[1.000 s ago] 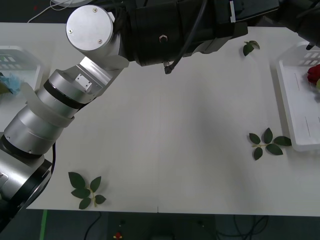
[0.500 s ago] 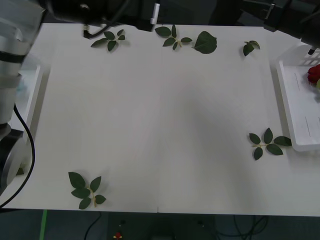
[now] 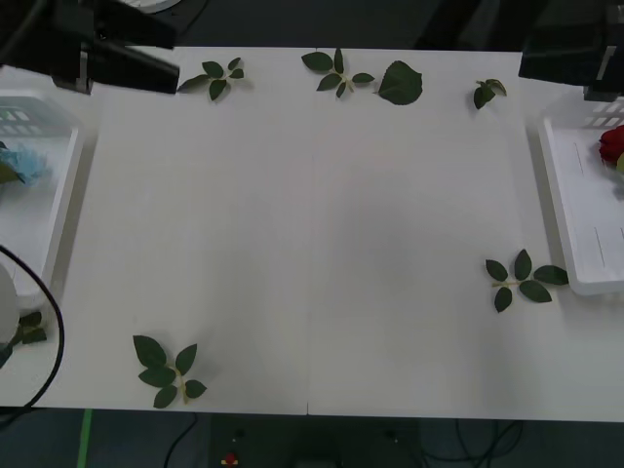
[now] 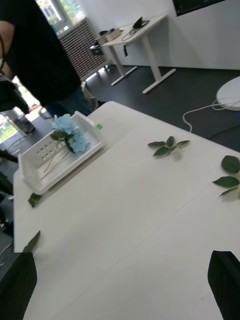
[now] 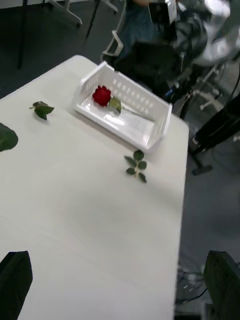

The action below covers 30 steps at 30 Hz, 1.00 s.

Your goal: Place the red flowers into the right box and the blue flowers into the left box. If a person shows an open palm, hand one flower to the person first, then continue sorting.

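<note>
Green leaf sprigs (image 3: pixel 169 370) lie here and there on the white surface (image 3: pixel 312 244), near its edges.

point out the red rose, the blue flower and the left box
red rose (image 5: pixel 102 95), left wrist view, on the bloom
blue flower (image 4: pixel 70 131), right wrist view, on the petal cluster
left box (image 4: pixel 60 172), right wrist view, on its near side wall

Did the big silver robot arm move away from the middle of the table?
Yes. The left arm swung off the table middle, back toward its far left corner, uncovering the leaf sprigs along the far edge.
</note>
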Available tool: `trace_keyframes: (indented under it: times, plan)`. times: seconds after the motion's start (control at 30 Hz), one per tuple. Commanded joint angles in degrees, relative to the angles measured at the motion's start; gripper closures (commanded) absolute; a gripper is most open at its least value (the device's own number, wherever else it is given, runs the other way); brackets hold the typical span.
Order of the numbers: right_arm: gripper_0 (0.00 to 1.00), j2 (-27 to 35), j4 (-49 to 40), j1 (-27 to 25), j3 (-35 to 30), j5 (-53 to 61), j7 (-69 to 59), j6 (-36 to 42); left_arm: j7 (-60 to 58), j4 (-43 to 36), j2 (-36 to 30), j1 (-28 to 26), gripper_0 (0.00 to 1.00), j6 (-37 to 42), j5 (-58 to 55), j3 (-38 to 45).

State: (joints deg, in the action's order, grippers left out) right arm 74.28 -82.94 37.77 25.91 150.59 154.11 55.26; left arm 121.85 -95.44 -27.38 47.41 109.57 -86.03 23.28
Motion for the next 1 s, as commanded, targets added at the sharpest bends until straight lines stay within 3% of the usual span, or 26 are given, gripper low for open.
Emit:
trace_keyframes:
  times: [0.03,0.23,0.6,1.0]
  plan:
    - [0.00,3.9,0.3,2.0,0.0,2.2,0.9,5.9,4.3,-2.6,-2.8,-5.4,0.00,-0.8,-0.9,-1.4]
    - [0.00,4.1,-0.1,-0.3,0.0,3.8,0.9,10.8,7.4,-2.6,-2.9,-6.4,0.00,-1.1,-0.4,-1.0]
    - [0.00,4.6,-6.2,-5.2,-0.1,4.0,0.9,11.6,14.0,-2.6,-2.9,-10.9,0.00,-5.6,0.1,-3.3]
    - [0.00,3.3,-6.9,-5.4,-1.0,4.0,0.9,11.8,15.6,-2.6,-2.9,-11.8,0.00,-6.6,2.8,-5.5]
